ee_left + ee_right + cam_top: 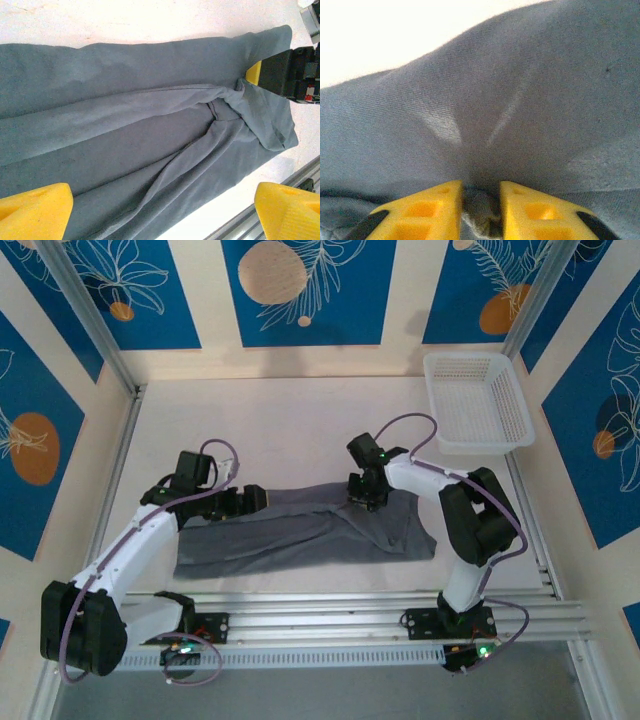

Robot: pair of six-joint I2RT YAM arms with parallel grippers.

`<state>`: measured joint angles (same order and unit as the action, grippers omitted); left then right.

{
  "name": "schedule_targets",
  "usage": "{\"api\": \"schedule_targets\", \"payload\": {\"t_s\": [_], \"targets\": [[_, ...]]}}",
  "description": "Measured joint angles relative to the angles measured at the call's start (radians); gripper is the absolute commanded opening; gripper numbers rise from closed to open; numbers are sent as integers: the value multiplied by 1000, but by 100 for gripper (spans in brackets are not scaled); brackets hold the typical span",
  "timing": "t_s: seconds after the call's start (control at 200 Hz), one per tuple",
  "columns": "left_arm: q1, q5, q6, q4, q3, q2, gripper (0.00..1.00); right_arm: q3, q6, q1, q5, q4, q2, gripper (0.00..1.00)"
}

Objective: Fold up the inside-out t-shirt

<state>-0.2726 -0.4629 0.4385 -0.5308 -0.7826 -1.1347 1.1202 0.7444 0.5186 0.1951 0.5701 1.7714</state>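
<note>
The inside-out t-shirt (310, 530) is a dark grey, wrinkled band lying flat across the middle of the table. My left gripper (262, 498) hovers over its left end. In the left wrist view the left gripper (160, 212) is open, its yellow fingers (35, 210) spread wide above the t-shirt (150, 135) with nothing between them. My right gripper (365, 502) is down on the shirt's far edge, right of centre. In the right wrist view the right gripper (481, 200) is shut on a raised fold of the t-shirt (520, 100), with cloth bunched between the pads.
A white mesh basket (478, 400) stands at the far right corner. Aluminium rails (350, 610) run along the near edge by the arm bases. Bare white table (280, 430) lies beyond the shirt. The right gripper's black body (295, 75) appears in the left wrist view.
</note>
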Motion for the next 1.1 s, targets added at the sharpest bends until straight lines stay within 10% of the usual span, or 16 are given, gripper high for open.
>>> {"api": "schedule_targets", "payload": {"t_s": [0.39,0.45,0.54,0.625,0.74,0.82,0.945,1.1], "targets": [[-1,4,0,0,0,-12,94,-99,-40,89,-97,-19,-238,0],[-1,4,0,0,0,-19,94,-149,-58,160,-161,-44,-303,9],[-1,4,1,1,0,-29,94,-180,-85,275,-224,-43,-320,47],[-4,8,8,6,0,-37,92,-194,-110,307,-257,-25,-324,51],[-12,38,31,10,0,-52,65,-220,-111,214,-277,-36,-401,46],[-17,83,62,6,-1,-67,0,-242,-88,89,-269,-68,-477,32],[-25,229,148,-23,-20,-111,0,-254,-38,-97,-201,-97,-492,0],[-27,443,297,-65,-62,-203,0,-250,-11,-207,-140,-85,-306,0]]}}
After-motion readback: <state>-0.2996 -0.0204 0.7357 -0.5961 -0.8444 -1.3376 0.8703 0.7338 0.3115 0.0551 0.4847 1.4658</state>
